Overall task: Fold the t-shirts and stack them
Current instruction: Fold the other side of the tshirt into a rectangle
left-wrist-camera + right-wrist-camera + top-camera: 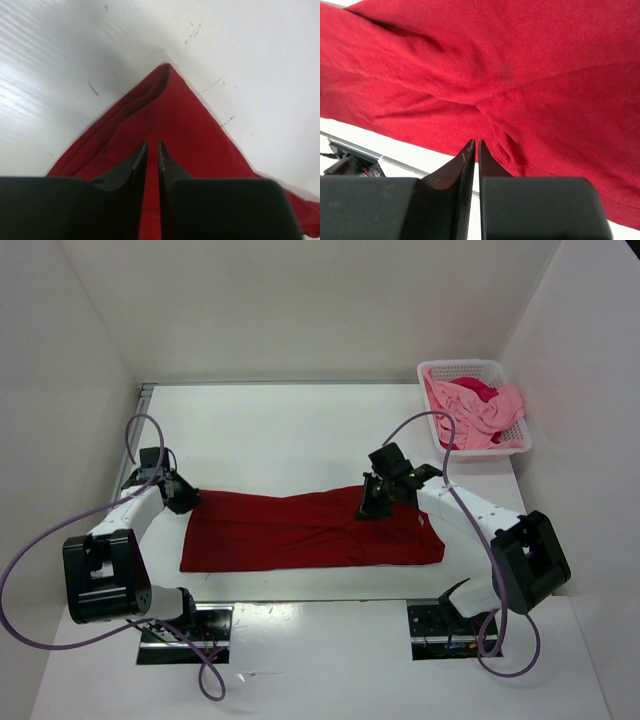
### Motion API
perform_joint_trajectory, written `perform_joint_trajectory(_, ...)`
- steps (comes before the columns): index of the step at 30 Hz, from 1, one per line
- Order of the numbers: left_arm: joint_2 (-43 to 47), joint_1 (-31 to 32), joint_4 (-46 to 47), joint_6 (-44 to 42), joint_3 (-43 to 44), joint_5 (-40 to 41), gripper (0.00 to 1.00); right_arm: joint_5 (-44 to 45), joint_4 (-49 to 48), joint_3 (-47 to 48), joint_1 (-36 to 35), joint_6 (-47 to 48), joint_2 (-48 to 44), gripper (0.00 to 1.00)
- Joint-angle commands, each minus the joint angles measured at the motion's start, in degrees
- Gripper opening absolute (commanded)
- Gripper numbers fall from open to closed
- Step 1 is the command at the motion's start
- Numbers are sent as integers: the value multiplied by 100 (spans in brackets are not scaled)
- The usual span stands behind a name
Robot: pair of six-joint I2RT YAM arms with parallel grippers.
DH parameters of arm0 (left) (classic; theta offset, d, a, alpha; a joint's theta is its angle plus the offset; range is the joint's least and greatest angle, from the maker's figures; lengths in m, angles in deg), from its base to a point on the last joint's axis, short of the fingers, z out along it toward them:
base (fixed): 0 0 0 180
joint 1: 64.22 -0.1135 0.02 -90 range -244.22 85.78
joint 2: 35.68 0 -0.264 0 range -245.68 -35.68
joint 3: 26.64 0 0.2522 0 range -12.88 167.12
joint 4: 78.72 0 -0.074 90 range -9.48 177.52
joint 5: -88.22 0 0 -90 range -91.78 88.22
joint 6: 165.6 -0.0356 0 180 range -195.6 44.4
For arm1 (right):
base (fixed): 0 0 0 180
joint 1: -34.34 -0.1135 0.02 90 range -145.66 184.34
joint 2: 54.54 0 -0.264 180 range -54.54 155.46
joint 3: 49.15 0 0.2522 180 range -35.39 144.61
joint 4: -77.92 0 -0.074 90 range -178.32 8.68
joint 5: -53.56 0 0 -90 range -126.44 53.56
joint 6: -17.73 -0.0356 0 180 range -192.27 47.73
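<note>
At both wrists, jaws narrow to a slit; whether they pinch cloth cannot be told. Left gripper [152,145] sits over the dark red shirt [300,535] near its left corner, right gripper [475,142] at a fold near its right end; the shirt lies spread on the table [300,425].

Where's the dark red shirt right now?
In the top view, the dark red shirt lies flat across the near middle of the table, its far left corner at the left gripper, the right gripper over its far edge.
</note>
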Motion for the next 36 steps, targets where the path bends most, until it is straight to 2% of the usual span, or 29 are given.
perform_joint_trajectory(1, 82, -60, -124, 75, -68, 269, 20, 39, -334, -26, -41, 77, -169, 11)
perform_joint_trajectory(3, 171, -121, -237, 189, -199, 270, 22, 39, -334, -79, -41, 77, -169, 14)
perform_joint_trajectory(5, 293, -121, -290, 285, -287, 270, 31, 39, -395, -132, -41, 77, -169, 15)
perform_joint_trajectory(7, 346, -121, -291, 399, -445, 270, 32, -13, -395, -132, -41, 77, -221, 15)
perform_joint_trajectory(21, 48, -121, 210, 637, -508, 323, 33, -119, -501, -237, -41, 129, -222, 15)
perform_joint_trajectory(25, -101, -121, 210, 637, -455, 375, 27, -119, -501, -237, -41, 182, -222, 15)
perform_joint_trajectory(31, -24, -121, 140, 524, -385, 427, 4, -119, -501, -237, -41, 182, -222, 16)
perform_joint_trajectory(36, 511, -121, -483, 462, -60, 480, 0, -119, -501, -237, -41, 182, -222, 16)
